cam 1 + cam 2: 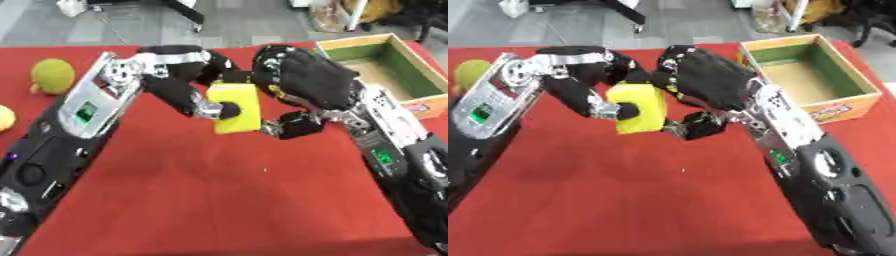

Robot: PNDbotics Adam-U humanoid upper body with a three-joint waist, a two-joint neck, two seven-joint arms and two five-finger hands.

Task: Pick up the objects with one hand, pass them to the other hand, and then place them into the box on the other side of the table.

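A yellow block (234, 106) is held above the red table, between my two hands. My left hand (194, 95) comes in from the left and is shut on it: the thumb presses the block's front face and the fingers curl behind its top. My right hand (306, 80) closes on the block's right side, fingers curled over the top edge and thumb against the lower right corner. The wooden box (353, 42) with green inner walls stands at the far right, just behind my right hand; nothing shows inside it.
A round yellow-green fruit (52, 75) lies at the far left of the red cloth (227, 190). Another yellow thing (4, 118) shows at the left edge. Grey floor and furniture legs lie beyond the table's far edge.
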